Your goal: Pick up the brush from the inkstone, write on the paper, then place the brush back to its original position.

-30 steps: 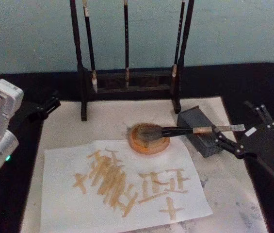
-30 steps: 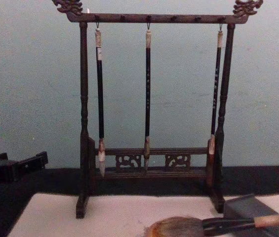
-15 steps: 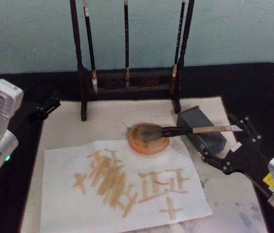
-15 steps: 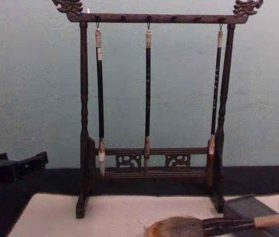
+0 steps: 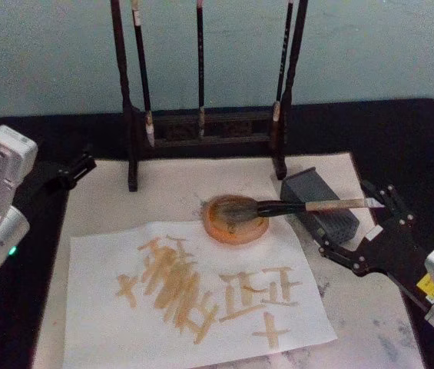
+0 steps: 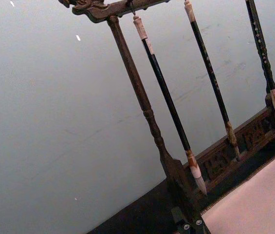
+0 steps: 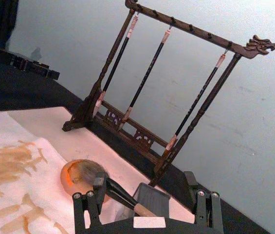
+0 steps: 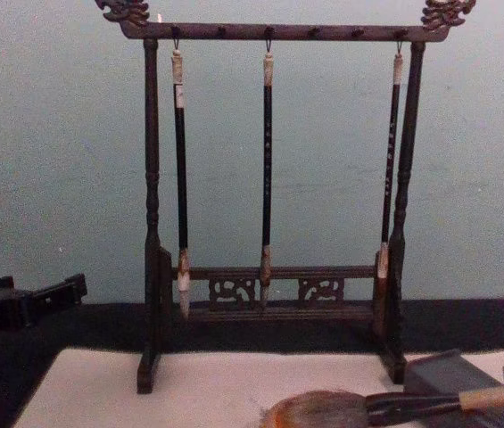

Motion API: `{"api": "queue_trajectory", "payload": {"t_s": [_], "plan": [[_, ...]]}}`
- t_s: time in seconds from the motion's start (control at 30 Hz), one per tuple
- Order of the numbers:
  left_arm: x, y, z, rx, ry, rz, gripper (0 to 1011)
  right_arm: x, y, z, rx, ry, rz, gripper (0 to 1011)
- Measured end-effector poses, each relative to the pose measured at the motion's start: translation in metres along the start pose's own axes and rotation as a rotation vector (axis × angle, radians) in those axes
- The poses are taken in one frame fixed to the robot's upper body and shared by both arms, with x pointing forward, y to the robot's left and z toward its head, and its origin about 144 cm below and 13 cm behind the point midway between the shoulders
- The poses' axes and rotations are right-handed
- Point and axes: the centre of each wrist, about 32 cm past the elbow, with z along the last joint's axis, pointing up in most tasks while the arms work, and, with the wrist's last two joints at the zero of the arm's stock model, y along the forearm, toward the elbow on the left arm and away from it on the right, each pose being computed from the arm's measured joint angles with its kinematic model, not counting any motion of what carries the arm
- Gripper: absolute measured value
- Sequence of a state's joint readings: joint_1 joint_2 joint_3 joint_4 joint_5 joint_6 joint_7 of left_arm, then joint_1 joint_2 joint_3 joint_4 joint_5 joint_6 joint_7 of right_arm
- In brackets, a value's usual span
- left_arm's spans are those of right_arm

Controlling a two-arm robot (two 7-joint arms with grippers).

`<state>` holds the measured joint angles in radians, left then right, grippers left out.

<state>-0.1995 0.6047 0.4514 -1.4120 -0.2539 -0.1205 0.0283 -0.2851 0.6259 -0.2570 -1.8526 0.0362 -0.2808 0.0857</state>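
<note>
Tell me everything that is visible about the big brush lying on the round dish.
The brush lies almost level. Its bushy grey-brown bristle head rests in the round orange-brown inkstone, its glossy black section follows, and its pale tan handle crosses the dark grey block. The handle's end lies between the open fingers of the right gripper, which do not clamp it.

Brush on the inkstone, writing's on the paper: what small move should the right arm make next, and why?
Probably draw the right gripper straight back: the brush rests on the inkstone, its handle end between open fingers, and the paper carries strokes.
</note>
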Motion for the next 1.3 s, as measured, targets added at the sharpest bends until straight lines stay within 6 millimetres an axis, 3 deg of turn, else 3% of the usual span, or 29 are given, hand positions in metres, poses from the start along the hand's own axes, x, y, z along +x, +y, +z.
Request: {"api": "queue_trajectory", "payload": {"t_s": [1.3], "plan": [[0.0, 0.0, 0.0, 0.0, 0.0, 0.0, 1002, 0.0012, 0.0004, 0.0001, -0.004, 0.004, -0.004, 1006]]}}
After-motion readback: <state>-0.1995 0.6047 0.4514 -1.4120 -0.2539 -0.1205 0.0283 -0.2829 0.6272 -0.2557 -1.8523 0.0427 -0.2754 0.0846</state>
